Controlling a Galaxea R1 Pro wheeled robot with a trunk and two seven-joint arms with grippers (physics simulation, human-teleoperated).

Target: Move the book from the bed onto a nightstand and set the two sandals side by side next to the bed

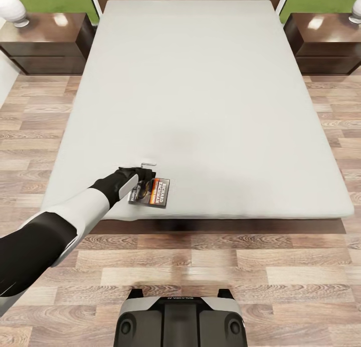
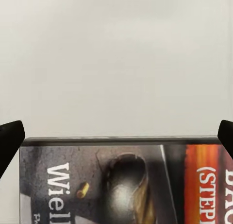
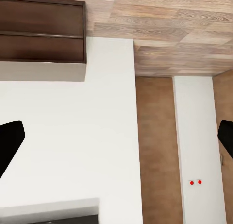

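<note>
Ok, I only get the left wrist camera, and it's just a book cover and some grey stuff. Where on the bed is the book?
Observer: In the head view the book lies near the foot edge of the bed, toward the robot's left side. The left gripper is right over its end.
Operator: Where can I put it?
Observer: The left nightstand stands beside the far end of the bed, and the right nightstand stands across from it.
Operator: Is the other hand busy?
Observer: No, the right gripper is open and holds nothing.
</note>
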